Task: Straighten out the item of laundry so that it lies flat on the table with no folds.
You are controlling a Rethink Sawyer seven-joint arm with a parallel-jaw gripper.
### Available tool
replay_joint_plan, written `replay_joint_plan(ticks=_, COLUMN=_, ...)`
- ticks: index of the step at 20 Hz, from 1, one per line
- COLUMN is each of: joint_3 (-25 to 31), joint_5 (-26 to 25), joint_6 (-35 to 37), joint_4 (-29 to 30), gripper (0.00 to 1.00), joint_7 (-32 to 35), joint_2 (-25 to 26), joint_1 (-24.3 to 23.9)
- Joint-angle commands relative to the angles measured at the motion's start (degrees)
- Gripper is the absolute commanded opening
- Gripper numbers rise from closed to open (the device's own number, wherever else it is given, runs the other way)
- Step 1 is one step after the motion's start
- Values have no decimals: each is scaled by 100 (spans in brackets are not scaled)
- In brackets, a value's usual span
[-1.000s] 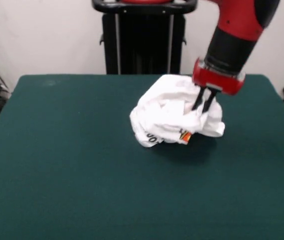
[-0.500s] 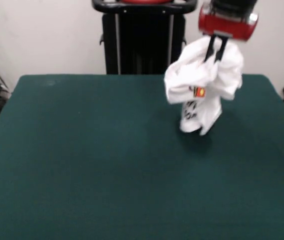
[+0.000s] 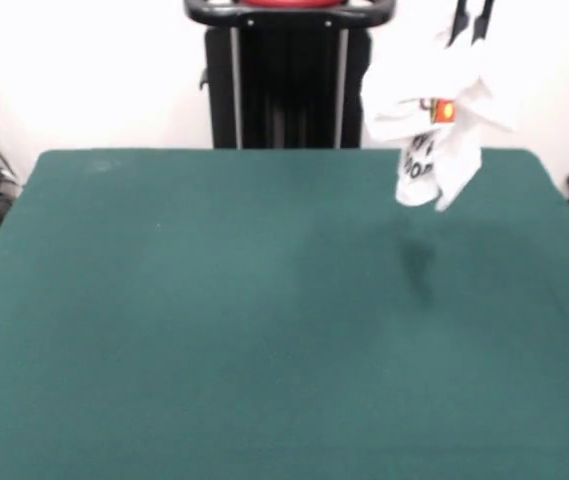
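Fingers [image 3: 469, 22] grip bunched T-shirt [image 3: 432, 130] hanging above green table [image 3: 214, 320]

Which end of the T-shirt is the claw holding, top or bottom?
The top end: the claw pinches the T-shirt there, while its bottom end dangles free above the table.

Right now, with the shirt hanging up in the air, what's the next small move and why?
Probably lower it slowly while drawing sideways. The hand pinches the shirt at its top, and the bunched cloth dangles clear of the table, so its low end could touch first and drag out flatter.
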Motion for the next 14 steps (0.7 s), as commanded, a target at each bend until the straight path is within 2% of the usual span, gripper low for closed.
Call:
replay_joint_plan(ticks=1, joint_3=239, joint_5=-86, joint_6=171, joint_4=-428, gripper=0, joint_7=1723, joint_2=302, joint_1=20)
replay_joint_plan(ticks=5, joint_3=167, joint_5=-249, joint_6=-498, joint_4=-762, gripper=0, joint_7=1567, joint_2=805, joint_1=-209)
replay_joint_plan(ticks=8, joint_3=51, joint_5=-135, joint_6=-1528, joint_4=-657, gripper=0, joint_7=1858, joint_2=992, joint_1=-202)
replay_joint_plan(ticks=11, joint_3=-467, joint_5=-197, joint_6=-2165, joint_4=-668, gripper=0, joint_7=2385, joint_2=1224, joint_1=107)
replay_joint_plan(ticks=14, joint_3=-1284, joint_5=-173, joint_6=-2559, joint_4=-688, gripper=0, joint_7=2924, joint_2=1544, joint_1=603)
